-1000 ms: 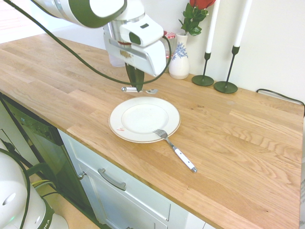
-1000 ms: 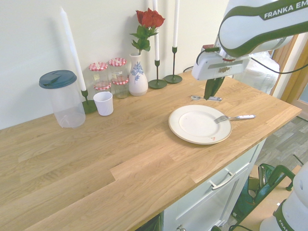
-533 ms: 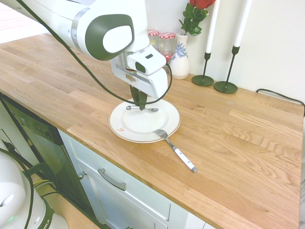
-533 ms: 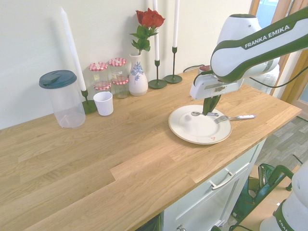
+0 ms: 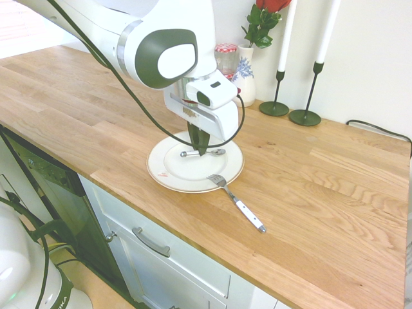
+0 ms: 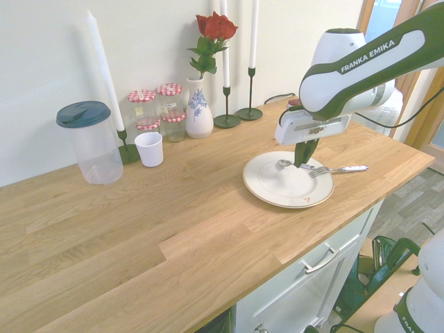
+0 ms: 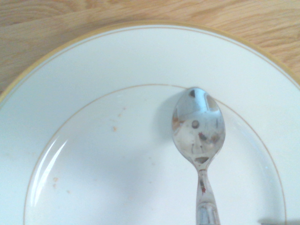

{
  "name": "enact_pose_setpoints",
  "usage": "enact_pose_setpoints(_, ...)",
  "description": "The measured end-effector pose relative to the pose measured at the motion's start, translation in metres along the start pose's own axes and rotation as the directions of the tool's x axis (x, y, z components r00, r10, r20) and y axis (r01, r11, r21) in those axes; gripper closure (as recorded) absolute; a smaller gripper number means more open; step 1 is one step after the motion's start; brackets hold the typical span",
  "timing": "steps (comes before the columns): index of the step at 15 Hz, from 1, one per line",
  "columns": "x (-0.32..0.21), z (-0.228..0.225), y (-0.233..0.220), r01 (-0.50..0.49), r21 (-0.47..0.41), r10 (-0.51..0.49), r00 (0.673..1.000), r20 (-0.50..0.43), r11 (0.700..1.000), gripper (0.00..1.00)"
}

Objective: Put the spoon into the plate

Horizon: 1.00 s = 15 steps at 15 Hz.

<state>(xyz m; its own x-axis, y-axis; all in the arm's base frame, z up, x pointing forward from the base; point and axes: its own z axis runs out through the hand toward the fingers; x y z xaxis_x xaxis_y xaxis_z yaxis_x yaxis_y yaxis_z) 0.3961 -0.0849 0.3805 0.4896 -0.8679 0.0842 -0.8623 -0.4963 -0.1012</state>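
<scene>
My gripper (image 5: pixel 201 152) hangs over the cream-white plate (image 5: pixel 174 175), its dark fingers shut on the spoon (image 5: pixel 216 152). The spoon lies level just above the plate's inner surface, its shiny bowl pointing one way and the handle end (image 5: pixel 185 154) sticking out the other side of the fingers. From the other side the gripper (image 6: pixel 302 164) and the spoon's bowl (image 6: pixel 284 164) show above the plate (image 6: pixel 270 189). The wrist view has the spoon's metal bowl (image 7: pixel 198 126) close over the plate (image 7: pixel 93 70). I cannot tell whether the spoon touches the plate.
A white-handled fork (image 5: pixel 239 205) rests with its tines on the plate's rim, handle on the wooden counter. At the back stand a flower vase (image 5: pixel 243 80), three candlesticks (image 5: pixel 277 106), red-lidded jars (image 6: pixel 158 107), a white cup (image 6: pixel 149 148) and a lidded plastic container (image 6: pixel 90 142).
The gripper has carried the spoon from the counter behind the plate forward and down, until it is low over the plate's middle. The fork and plate have not moved.
</scene>
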Motion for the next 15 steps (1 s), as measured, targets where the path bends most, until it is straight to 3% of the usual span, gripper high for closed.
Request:
enact_pose_setpoints(12, 0.008, 0.005, 0.0, 0.016, -0.036, -0.015, 1.0, 0.008, 0.999, 0.0)
enact_pose_setpoints(15, 0.008, -0.025, -0.003, 0.088, -0.034, -0.088, 0.996, 0.016, 0.996, 0.0)
